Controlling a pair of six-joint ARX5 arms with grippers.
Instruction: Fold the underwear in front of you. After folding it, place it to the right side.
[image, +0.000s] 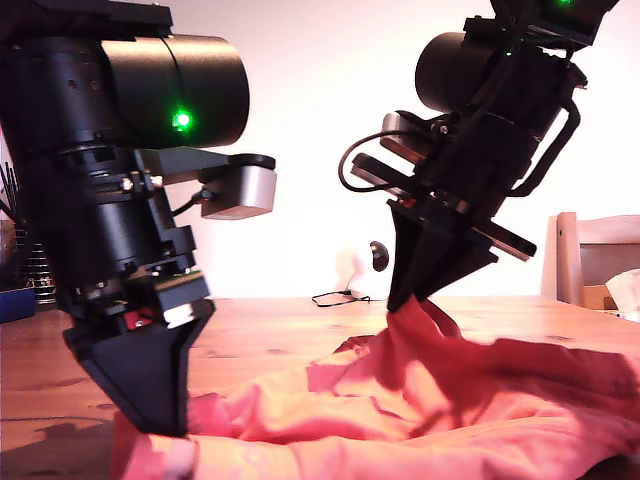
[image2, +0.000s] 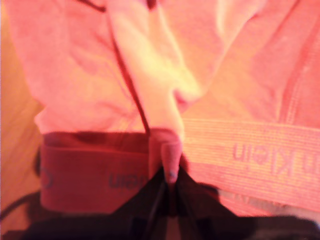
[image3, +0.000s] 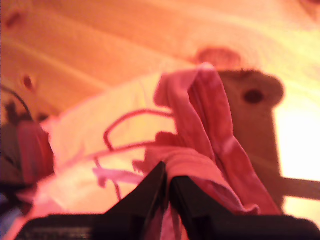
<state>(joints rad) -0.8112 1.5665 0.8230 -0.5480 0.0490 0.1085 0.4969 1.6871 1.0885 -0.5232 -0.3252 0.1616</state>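
Note:
The coral underwear (image: 430, 400) lies crumpled across the wooden table in the exterior view. My first gripper (image: 165, 425) is down at table level on the exterior view's left. It is shut on a fold of the waistband (image2: 235, 155), which carries dark lettering, and the jaws (image2: 170, 187) pinch it tight. My second gripper (image: 405, 300), towards the exterior view's right, is shut on a bunch of the fabric (image3: 200, 115) and holds it lifted above the table, so the cloth rises in a peak to its closed fingertips (image3: 167, 182).
The wooden table (image: 290, 330) stretches behind the cloth. A dark cable (image: 340, 297) lies at its far edge. A wooden chair back (image: 590, 255) and a white crumpled thing (image: 625, 290) stand at the exterior view's right. A blue object (image: 15, 300) sits at its left edge.

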